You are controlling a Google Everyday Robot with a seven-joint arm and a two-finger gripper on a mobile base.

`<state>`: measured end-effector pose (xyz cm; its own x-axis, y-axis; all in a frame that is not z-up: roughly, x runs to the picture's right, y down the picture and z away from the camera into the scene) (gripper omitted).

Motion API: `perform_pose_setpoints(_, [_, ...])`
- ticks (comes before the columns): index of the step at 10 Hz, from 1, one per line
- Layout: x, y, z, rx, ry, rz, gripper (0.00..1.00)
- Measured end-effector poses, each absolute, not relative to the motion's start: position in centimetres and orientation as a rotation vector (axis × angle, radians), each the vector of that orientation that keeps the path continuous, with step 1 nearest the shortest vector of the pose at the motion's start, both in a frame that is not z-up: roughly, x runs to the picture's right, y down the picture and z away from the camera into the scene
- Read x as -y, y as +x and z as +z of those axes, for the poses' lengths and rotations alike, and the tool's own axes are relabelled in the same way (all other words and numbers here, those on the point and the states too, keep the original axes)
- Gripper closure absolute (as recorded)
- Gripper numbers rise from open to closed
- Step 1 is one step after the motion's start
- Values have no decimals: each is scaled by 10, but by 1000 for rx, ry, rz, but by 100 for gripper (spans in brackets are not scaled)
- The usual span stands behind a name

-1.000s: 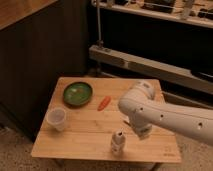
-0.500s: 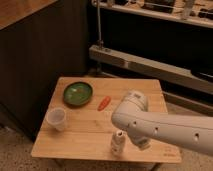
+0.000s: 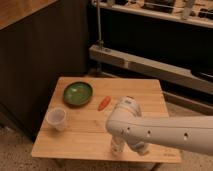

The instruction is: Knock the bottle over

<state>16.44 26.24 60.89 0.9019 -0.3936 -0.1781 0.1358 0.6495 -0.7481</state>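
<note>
The small whitish bottle (image 3: 116, 146) stands upright near the front edge of the wooden table (image 3: 140, 92). Its top is hidden behind my white arm (image 3: 150, 131), which reaches in from the right. My gripper (image 3: 136, 148) hangs under the arm's end, right beside the bottle on its right, and is mostly hidden by the arm. I cannot tell whether it touches the bottle.
A translucent plastic cup (image 3: 56, 118) stands at the table's left front. A green bowl (image 3: 77, 93) sits at the back left, with an orange carrot-like piece (image 3: 103, 103) to its right. A metal shelf rail (image 3: 150, 62) runs behind the table.
My arm has swung left and forward over the table, and its end now covers the bottle's top. The bottle still stands in the same spot.
</note>
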Motion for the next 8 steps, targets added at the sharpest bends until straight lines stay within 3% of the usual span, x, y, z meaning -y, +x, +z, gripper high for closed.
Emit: perform_pose_setpoints(8, [-277, 169, 618, -400, -826, -272, 80])
